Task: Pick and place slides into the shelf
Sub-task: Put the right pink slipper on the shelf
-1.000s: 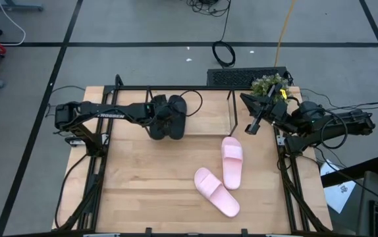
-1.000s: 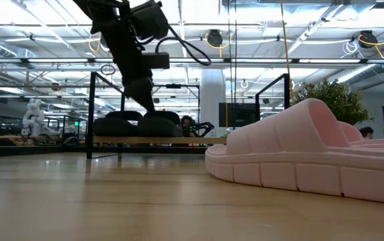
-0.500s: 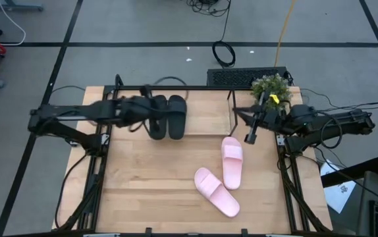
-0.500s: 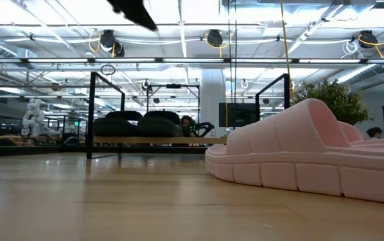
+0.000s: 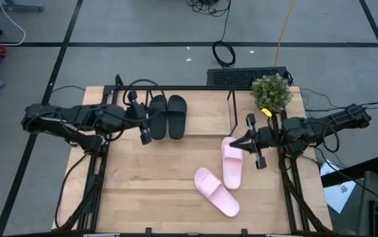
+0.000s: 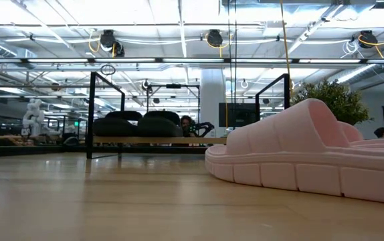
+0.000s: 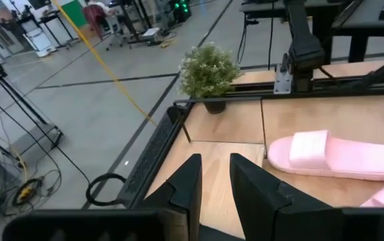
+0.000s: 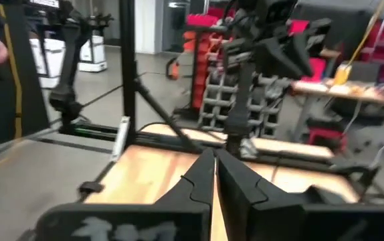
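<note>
Currently: left gripper [image 5: 145,131] empty, jaws slightly apart, beside black slides [image 5: 167,116] in shelf [image 5: 232,113] | right gripper [image 5: 257,146] jaws together, empty, by pink slide [image 5: 232,161] | second pink slide [image 5: 217,191] touching it on table [image 5: 149,184]

Potted plant [image 5: 270,90] sits at far right table corner beside a black grille [image 5: 247,77]; coiled black cable [image 5: 224,54] lies on grey floor beyond.

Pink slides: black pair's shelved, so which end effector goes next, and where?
Probably the right end effector: shut, it hangs beside the nearer pink slide, so open and lower onto its strap. Black slides sit in the shelf; left end effector holds nothing.
</note>
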You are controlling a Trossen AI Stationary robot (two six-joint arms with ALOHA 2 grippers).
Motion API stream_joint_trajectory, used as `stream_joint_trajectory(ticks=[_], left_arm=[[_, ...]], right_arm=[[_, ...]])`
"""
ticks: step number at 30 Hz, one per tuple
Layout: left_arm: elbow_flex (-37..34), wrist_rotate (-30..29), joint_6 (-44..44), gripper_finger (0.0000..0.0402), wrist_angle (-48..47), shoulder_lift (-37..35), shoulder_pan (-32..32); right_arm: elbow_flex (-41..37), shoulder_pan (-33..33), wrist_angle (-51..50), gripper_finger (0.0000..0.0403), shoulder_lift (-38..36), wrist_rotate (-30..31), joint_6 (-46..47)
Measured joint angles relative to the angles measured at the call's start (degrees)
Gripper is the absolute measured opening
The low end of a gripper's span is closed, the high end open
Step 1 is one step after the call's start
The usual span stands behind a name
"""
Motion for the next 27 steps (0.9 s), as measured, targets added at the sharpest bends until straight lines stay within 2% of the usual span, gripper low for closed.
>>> stream_joint_trajectory(ticks=[4,8,17,21,24,27], left_arm=[[0.0,-1.5,-0.6,0.0086,-0.6,0.5,-1.2],[0.0,-1.6,-2.5,0.0086,-0.9,0.9,-1.9],[0.0,-2.0,-2.5,0.0086,-2.9,0.9,-3.8],[0.0,-2.0,-2.6,0.0086,-3.4,0.9,-3.9],[0.0,-2.0,-2.3,0.0086,-3.5,0.9,-3.9],[0.0,-2.0,-2.1,0.0086,-3.5,0.9,-3.9]], right_arm=[[0.0,2.8,0.6,0.0008,0.9,-0.2,5.1],[0.0,5.5,-1.4,0.0008,2.2,-0.3,15.9],[0.0,13.1,-23.8,0.0008,9.1,5.9,39.2],[0.0,14.7,-32.4,0.0007,13.5,5.7,51.0],[0.2,16.5,-32.7,0.0002,15.6,5.9,56.2],[2.4,18.1,-31.4,0.0001,17.0,6.4,57.2]])
